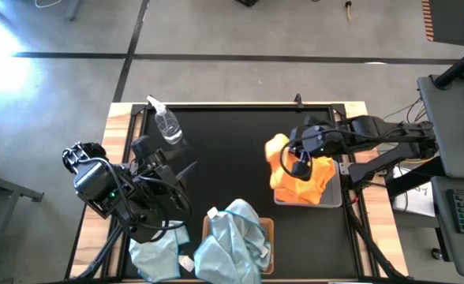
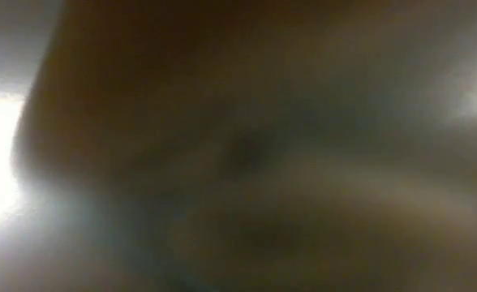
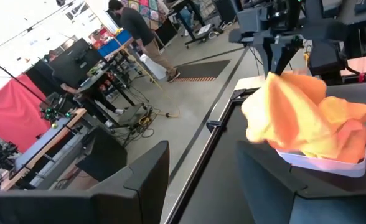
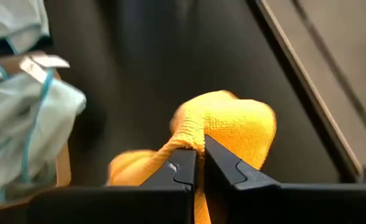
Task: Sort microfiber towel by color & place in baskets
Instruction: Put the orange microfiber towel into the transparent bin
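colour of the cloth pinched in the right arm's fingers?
Bright orange microfiber cloth, clearest in the right wrist view.

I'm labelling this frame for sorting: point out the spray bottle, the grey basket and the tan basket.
spray bottle (image 1: 168, 126), high view, its clear body.
grey basket (image 1: 334, 196), high view, its right rim beside the orange cloths.
tan basket (image 1: 268, 229), high view, bare right edge.

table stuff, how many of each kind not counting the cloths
trays: 2, grey tray and brown tray
spray bottles: 1, spray bottle
total: 3
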